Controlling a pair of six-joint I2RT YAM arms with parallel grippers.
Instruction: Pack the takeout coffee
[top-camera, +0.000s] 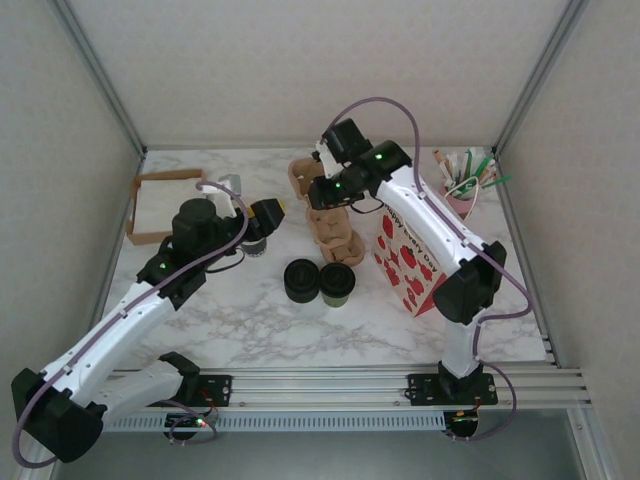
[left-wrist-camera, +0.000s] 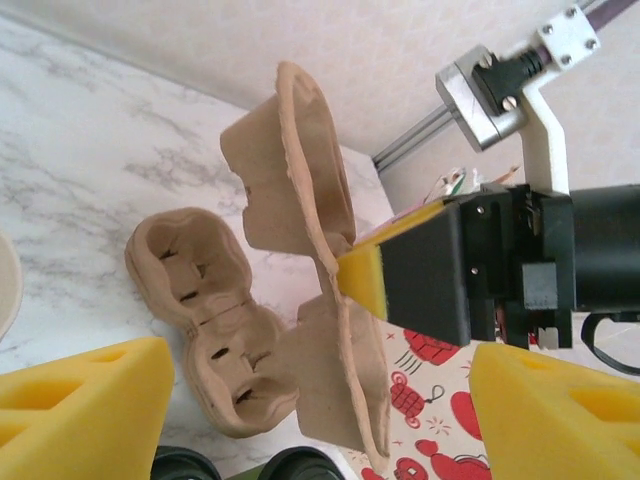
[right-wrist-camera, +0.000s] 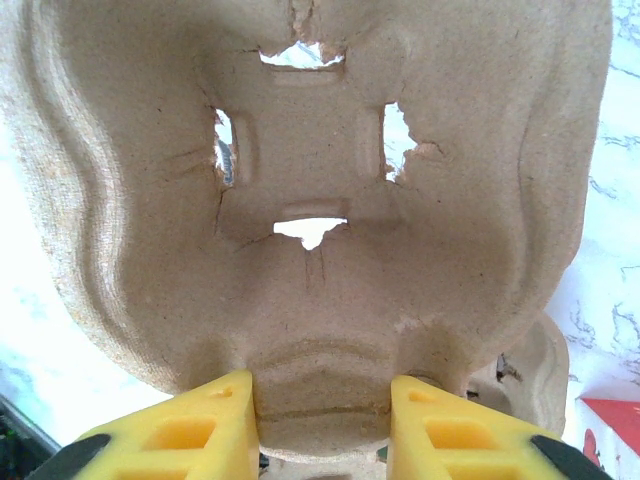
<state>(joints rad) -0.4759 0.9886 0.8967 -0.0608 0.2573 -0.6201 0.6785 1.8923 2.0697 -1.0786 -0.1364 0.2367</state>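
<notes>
The takeout coffee (top-camera: 337, 283) looked light, crushable and tippy, best gripped gently round its paper sides. The left fingers (left-wrist-camera: 85, 390) stood wide, empty; the right fingers (right-wrist-camera: 205, 430) pinched the pulp carrier (right-wrist-camera: 310, 200).

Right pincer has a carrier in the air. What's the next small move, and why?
Probably level the carrier and lower it onto bare marble: the right pincer holds it on edge near the other carrier, so no pocket faces up for the lidded cup.
</notes>
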